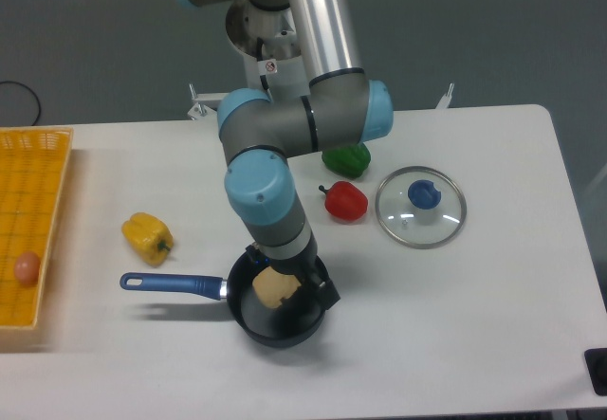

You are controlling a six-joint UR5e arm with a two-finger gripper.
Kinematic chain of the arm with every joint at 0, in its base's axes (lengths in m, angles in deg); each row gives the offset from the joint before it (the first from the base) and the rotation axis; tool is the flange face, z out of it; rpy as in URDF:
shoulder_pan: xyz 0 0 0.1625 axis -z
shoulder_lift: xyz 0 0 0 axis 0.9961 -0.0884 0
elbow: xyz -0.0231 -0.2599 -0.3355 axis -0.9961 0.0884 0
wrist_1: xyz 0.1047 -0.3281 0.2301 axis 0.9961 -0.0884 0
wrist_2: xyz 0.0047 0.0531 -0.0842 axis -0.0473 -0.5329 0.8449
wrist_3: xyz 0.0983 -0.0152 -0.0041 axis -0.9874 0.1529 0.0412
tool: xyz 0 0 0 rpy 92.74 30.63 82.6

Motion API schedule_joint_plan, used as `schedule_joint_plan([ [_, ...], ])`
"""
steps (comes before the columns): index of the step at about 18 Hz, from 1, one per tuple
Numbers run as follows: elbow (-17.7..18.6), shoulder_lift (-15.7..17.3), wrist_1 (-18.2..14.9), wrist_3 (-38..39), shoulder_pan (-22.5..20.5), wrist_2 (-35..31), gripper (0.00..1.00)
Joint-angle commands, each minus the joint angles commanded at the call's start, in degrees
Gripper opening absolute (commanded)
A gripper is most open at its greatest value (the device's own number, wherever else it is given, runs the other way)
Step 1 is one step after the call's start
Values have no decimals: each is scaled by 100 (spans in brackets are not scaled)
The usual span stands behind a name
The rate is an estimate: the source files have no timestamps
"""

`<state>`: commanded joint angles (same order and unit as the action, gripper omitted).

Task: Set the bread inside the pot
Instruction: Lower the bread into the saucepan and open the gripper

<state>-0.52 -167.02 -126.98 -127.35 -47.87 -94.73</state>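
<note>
1. Table (493, 325): white, taking up most of the frame from mid-height down to the bottom edge, w/ a grey wall running behind it along the top.
2. Arm (303, 121): silver tube w/ light-blue joint caps, coming down from top centre, bending at an elbow near the middle and reaching down toward lower centre.
3. Yellow crate (38, 202): sitting at the left edge of the frame, partly cut off; a small pinkish egg-like thing (27, 267) is lying in its lower corner.
4. Pot (248, 318): black, sitting lower centre of the frame, directly under the wrist; its blue handle (171, 284) is sticking out to the left.
5. Glass lid (420, 207): lying flat, right of centre, blue knob up, well apart from the pot.
6. Gripper (285, 283): hanging over the pot's opening, dark fingers open above the rim. It's let go; the fingertips are clear of the bread.
7. Green pepper (346, 159): sitting mid-frame, partly hidden behind the arm's elbow.
8. Yellow pepper (147, 237): lying left of centre, btwn the crate and the pot, above the handle.
9. Red pepper (346, 202): sitting just below the green one, just left of the lid.
10. Bread (274, 289): pale tan chunk, showing inside the pot's rim, tucked right under the gripper.
</note>
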Motion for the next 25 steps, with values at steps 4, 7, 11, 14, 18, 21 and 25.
schedule_joint_plan([
  [4,9,-69,9,0,9,-17,100],
  [7,0,-51,9,-17,17,18,100],
  [11,17,-148,0,-61,44,280,100],
  [14,26,-253,0,-70,123,405,100],
  [18,35,-280,-9,-62,132,413,100],
  [21,26,-262,-18,-62,132,413,100],
  [25,26,-254,-18,-62,132,413,100],
])
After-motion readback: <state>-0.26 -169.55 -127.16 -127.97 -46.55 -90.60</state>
